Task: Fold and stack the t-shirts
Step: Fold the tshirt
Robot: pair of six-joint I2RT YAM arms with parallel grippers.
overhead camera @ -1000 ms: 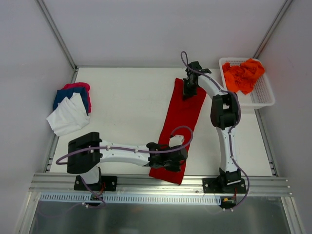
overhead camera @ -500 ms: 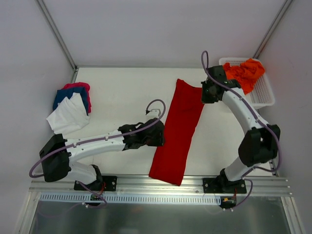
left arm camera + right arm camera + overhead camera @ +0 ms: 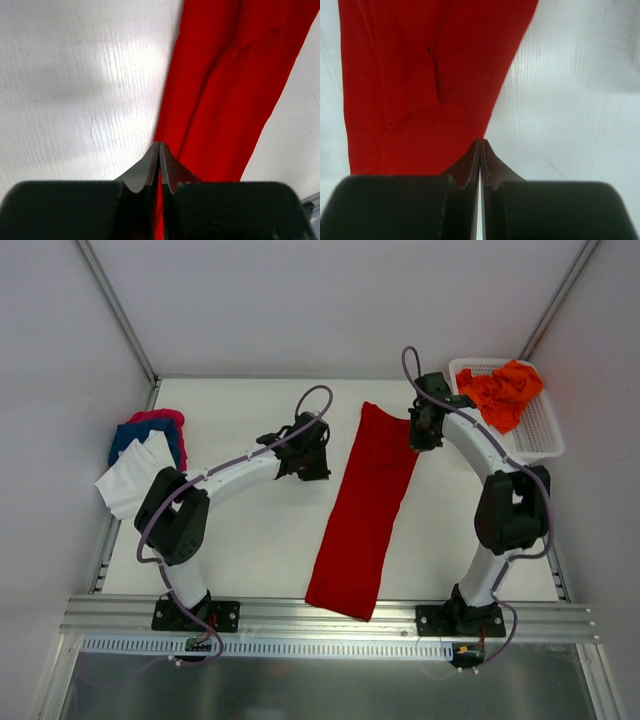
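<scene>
A deep red t-shirt (image 3: 365,500), folded into a long narrow strip, lies flat on the white table (image 3: 240,530), running from the far middle toward the near edge. My left gripper (image 3: 322,470) hovers just left of its far half, jaws shut and empty. In the left wrist view the left gripper (image 3: 159,145) has its tips over the red t-shirt's (image 3: 225,90) left edge. My right gripper (image 3: 416,440) is at the strip's far right edge, also shut and empty. In the right wrist view the right gripper (image 3: 480,141) sits beside the red t-shirt (image 3: 420,75).
A stack at the far left holds a white t-shirt (image 3: 140,480) over a blue t-shirt (image 3: 130,435) and a pink t-shirt (image 3: 160,418). A white mesh basket (image 3: 545,445) at the far right holds crumpled orange t-shirts (image 3: 500,395). Metal rails border the table.
The left arm swung from the shirt's near end up to its far left side, opening and shutting again. The right gripper moved off the shirt's far end to its right edge.
</scene>
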